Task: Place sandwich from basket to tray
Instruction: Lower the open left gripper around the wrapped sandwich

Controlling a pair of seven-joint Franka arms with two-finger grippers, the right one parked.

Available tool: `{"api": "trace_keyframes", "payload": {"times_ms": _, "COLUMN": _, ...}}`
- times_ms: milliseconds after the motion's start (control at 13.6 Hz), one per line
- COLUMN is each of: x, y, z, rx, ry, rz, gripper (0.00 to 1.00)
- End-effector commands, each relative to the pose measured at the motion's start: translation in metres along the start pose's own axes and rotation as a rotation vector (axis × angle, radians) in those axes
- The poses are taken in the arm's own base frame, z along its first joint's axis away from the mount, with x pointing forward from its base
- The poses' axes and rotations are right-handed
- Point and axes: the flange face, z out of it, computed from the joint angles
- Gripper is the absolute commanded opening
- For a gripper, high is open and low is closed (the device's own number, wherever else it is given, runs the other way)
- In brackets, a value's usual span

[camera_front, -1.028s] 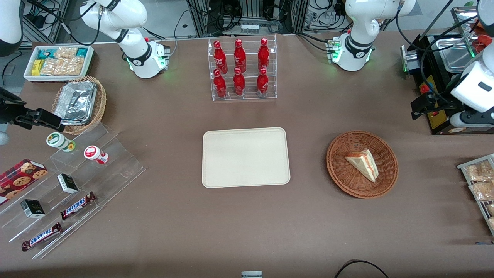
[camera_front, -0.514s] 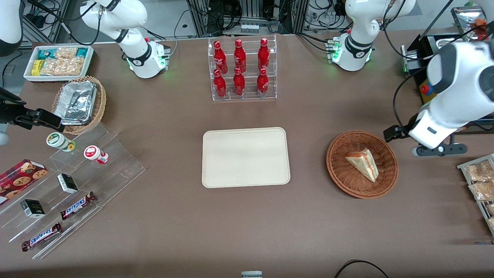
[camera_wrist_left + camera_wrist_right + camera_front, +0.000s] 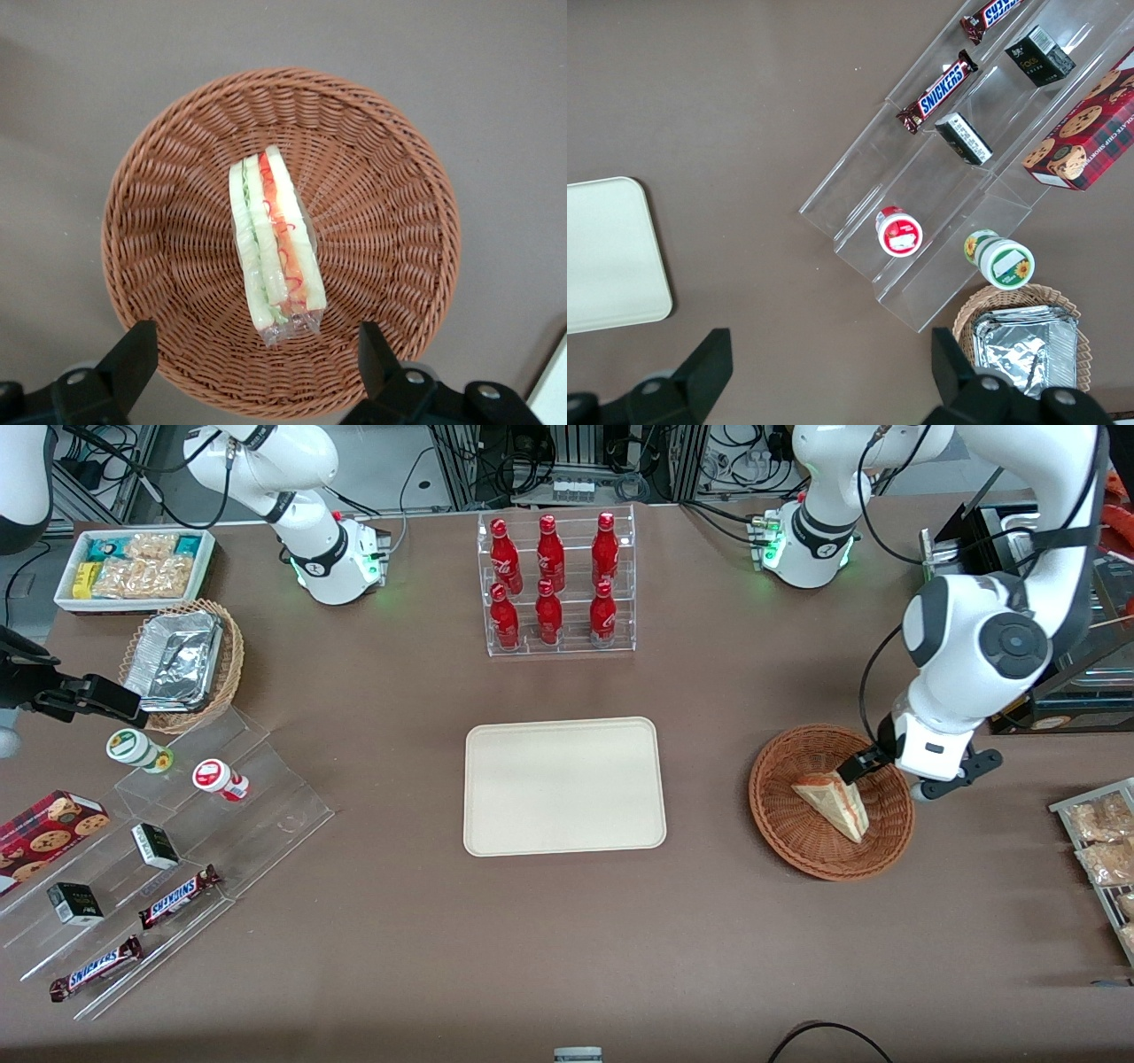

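The sandwich [image 3: 833, 802] is a pale wrapped wedge with red and green layers, lying in the round reddish-brown wicker basket [image 3: 784, 824]. The cream tray [image 3: 564, 786] lies bare at mid-table, beside the basket toward the parked arm's end. The left arm's gripper [image 3: 890, 778] hovers above the basket's rim on the working arm's side, open and empty. In the left wrist view the sandwich [image 3: 273, 243] lies on its side in the basket [image 3: 381, 221], and the gripper [image 3: 255, 359] has its two dark fingers [image 3: 133, 354] spread wide above the basket, just past the wedge's wrapped end.
A clear rack of red bottles [image 3: 554, 584] stands farther from the camera than the tray. A black appliance [image 3: 1019, 691] and a rack of snack bags [image 3: 1099, 850] flank the basket at the working arm's end. Acrylic steps with snacks [image 3: 177, 841] and a foil-tray basket [image 3: 182, 662] lie toward the parked arm's end.
The left arm has swung in from the working arm's end of the table, and its gripper now hangs over the basket's rim. The sandwich, basket and tray have not moved.
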Motion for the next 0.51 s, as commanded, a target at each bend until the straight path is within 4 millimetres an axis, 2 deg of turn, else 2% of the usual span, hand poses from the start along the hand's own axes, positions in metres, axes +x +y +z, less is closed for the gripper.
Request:
{"api": "trace_keyframes", "payload": {"times_ms": 0, "x": -0.003, "y": -0.002, "z": 0.016, "rx": -0.006, "ry": -0.004, "rz": -0.039, "gripper": 1.0}}
{"api": "trace_keyframes", "payload": {"times_ms": 440, "x": -0.002, "y": -0.001, "z": 0.057, "rx": -0.023, "ry": 0.002, "rz": -0.06, "gripper": 1.0}}
